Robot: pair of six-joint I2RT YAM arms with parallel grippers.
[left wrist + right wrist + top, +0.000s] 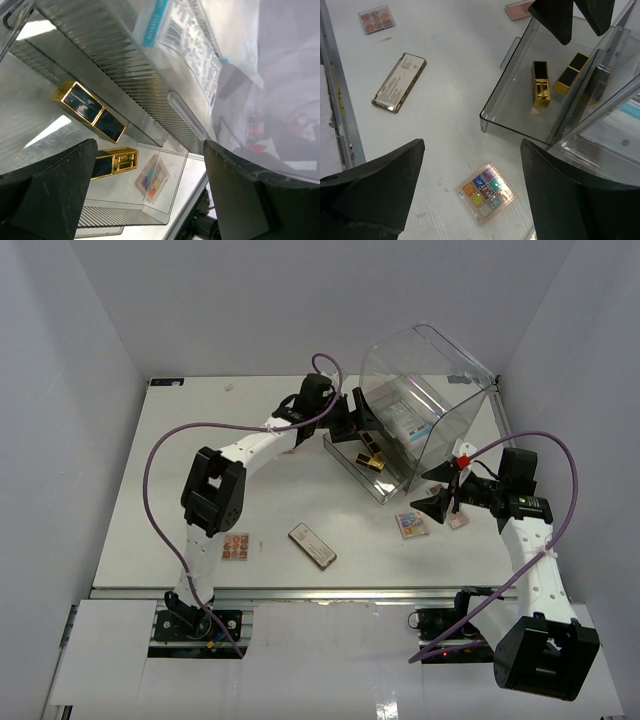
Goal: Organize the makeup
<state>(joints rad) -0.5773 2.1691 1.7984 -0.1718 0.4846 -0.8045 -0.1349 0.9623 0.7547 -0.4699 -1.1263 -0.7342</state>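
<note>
The right gripper (472, 150), claw spread and empty, should drop straight onto the colourful palette (486, 192) and pinch its thin edges, clear of the drawer (490, 100) just beyond.

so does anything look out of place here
The drawer hangs open from the box, which sits skewed to the table edges. Two lipsticks lie loose inside it; palettes and the compact lie scattered outside.

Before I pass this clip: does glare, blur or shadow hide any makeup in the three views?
Top external: even light, sharp, sheen on the clear box. Left wrist: haze and reflections through the plastic wash out the right side; lipstick tubes are crisp. Right wrist: sharp, multicolour palette clear; pincer fingers dark.
</note>
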